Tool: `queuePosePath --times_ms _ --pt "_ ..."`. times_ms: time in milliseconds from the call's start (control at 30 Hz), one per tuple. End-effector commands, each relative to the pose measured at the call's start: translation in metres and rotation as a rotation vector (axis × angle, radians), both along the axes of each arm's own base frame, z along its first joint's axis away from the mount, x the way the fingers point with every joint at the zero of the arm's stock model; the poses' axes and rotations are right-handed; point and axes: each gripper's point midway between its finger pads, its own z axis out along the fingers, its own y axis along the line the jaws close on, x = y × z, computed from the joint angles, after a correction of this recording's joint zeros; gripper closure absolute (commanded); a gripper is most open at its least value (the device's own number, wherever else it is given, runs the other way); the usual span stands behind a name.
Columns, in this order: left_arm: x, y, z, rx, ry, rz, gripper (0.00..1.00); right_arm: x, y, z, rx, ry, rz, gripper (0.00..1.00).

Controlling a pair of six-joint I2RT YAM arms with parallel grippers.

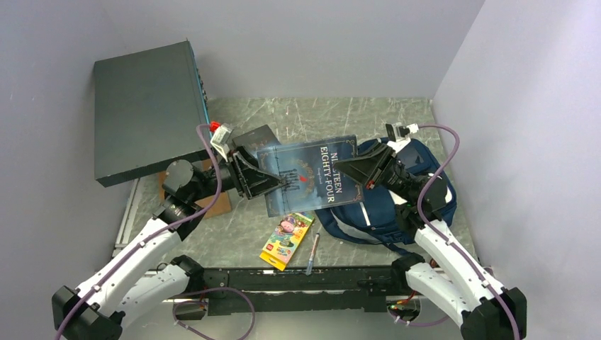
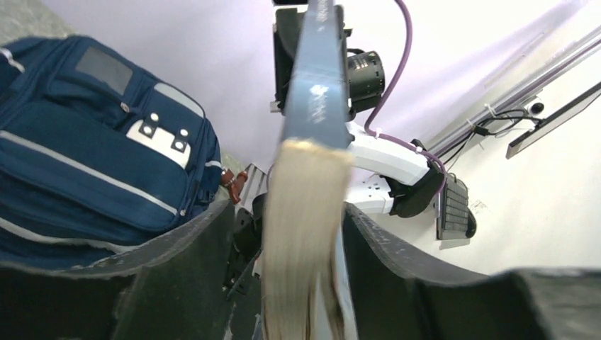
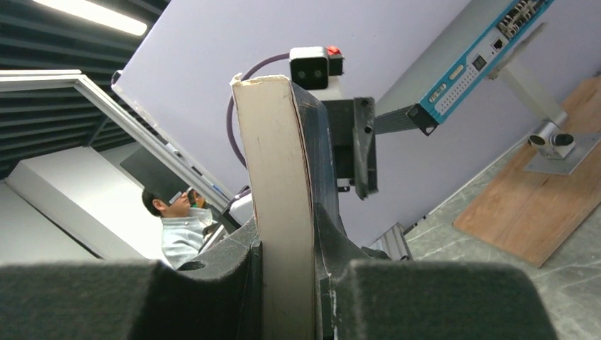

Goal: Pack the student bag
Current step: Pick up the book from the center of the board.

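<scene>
The navy striped student bag lies at the right of the table, and its pocket side shows in the left wrist view. A dark blue book titled Nineteen Eighty-Four hangs in the air between my two grippers, left of the bag. My right gripper is shut on the book's right edge, with both pads pressed on the book. My left gripper straddles the book's left edge, jaws open, with a gap showing beside one finger.
A big dark grey-green flat box leans at the back left above a wooden board. A crayon pack and a pen lie near the front edge. A small dark flat item lies behind the book.
</scene>
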Motion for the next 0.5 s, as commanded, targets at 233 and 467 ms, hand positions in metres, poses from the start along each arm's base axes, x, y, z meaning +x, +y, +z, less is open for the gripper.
queuePosePath --times_ms 233,467 --pt "-0.019 -0.009 0.023 -0.094 -0.046 -0.226 0.65 -0.009 -0.014 0.025 0.109 -0.085 -0.046 1.00" --pt "-0.026 -0.016 0.019 -0.101 -0.042 -0.319 0.65 -0.003 -0.013 0.021 0.102 -0.078 -0.067 1.00"
